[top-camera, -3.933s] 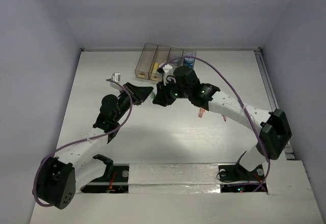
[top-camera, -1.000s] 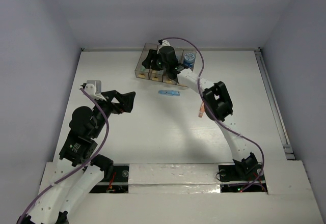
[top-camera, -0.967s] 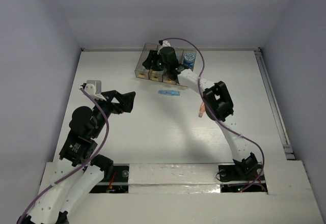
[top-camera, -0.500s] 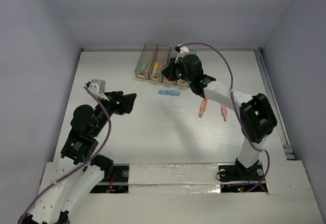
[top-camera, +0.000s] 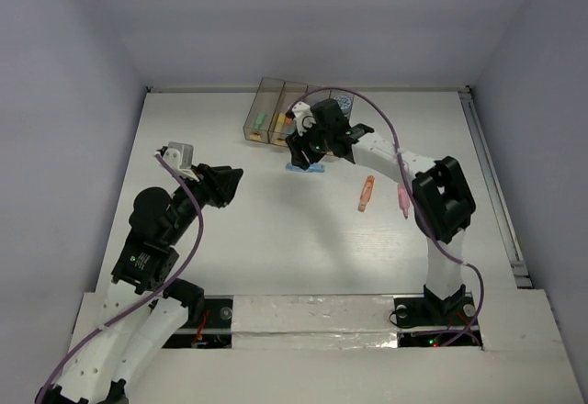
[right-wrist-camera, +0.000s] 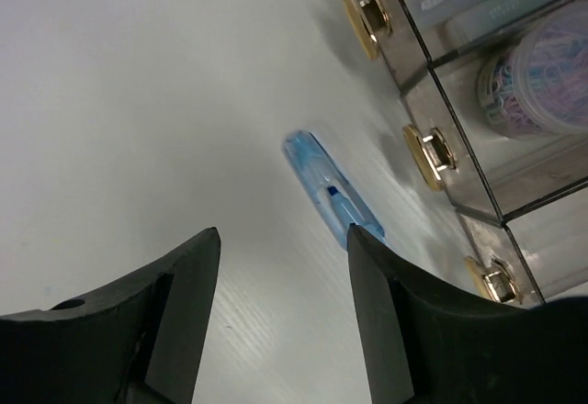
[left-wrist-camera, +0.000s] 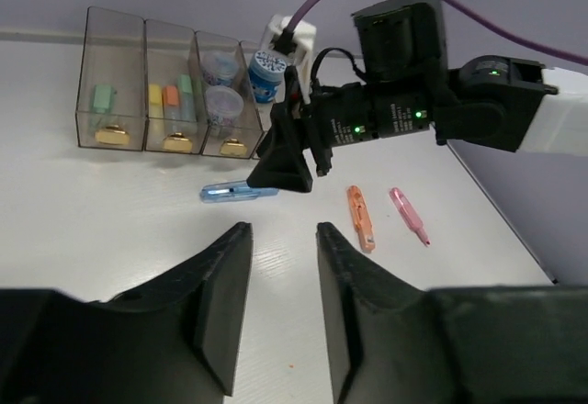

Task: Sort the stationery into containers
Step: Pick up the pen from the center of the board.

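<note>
One blue marker stick [right-wrist-camera: 331, 193] lies flat on counter [right-wrist-camera: 138, 101], just before translucent bins [left-wrist-camera: 115, 46]. Looks light, stiff, smooth, may roll; take across middle. Right hand [right-wrist-camera: 280, 266] open, empty, above it. Left hand [left-wrist-camera: 276, 239] narrowly parted, empty.

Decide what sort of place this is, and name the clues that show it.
Probably a robotics lab test cell: a white table boxed by plain walls, a left arm and right arm bolted at its near edge, and bins beside loose marker sticks.

Translucent smoky plastic bins [left-wrist-camera: 165, 55], glossy clear blue stick [right-wrist-camera: 331, 193], matt white table [right-wrist-camera: 138, 101].
</note>
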Motion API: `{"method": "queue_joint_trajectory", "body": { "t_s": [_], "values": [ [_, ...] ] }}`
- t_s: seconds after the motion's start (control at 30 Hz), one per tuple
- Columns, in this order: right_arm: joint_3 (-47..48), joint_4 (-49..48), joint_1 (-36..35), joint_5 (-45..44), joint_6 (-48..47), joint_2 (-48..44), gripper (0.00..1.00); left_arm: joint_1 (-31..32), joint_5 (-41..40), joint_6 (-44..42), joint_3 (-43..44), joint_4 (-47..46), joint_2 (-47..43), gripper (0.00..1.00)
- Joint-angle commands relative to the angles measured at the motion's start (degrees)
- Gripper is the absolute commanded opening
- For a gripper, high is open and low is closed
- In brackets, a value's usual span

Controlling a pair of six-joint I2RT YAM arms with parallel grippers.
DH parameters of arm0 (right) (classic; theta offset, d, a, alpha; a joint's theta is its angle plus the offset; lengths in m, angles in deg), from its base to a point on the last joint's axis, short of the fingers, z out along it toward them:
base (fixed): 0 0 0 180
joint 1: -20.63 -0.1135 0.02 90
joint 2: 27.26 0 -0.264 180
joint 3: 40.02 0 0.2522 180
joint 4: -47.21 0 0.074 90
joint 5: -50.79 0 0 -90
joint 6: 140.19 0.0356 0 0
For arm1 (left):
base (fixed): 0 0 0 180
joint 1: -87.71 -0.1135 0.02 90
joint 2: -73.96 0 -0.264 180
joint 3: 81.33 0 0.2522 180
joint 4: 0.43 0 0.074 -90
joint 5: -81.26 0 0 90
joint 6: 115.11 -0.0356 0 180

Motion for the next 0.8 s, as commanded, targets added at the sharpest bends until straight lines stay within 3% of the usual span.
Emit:
{"method": "queue_joint_trajectory", "body": {
  "t_s": [0.0, 0.33, 0.67, 0.77],
  "values": [
    [5.8, 9.2, -0.1, -5.0, -7.3, 3.5, 0.64, -0.7, 1.0, 0.0, -0.1, -3.3, 0.0, 0.33],
    [10.4, 9.5, -0.1, -8.8, -10.5, 10.8, 0.72, -2.5, 3.3, 0.0, -0.3, -3.7, 1.2, 0.39],
    [7.9, 6.8, -1.1, -9.6, -9.3, 14.3, 0.73, -3.5, 4.8, 0.1, -0.5, -3.9, 1.7, 0.39],
    [6.9, 5.8, -3.4, -11.7, -7.8, 14.9, 0.69, -4.0, 5.2, 0.2, -0.4, -3.9, 1.8, 0.39]
  ]
}}
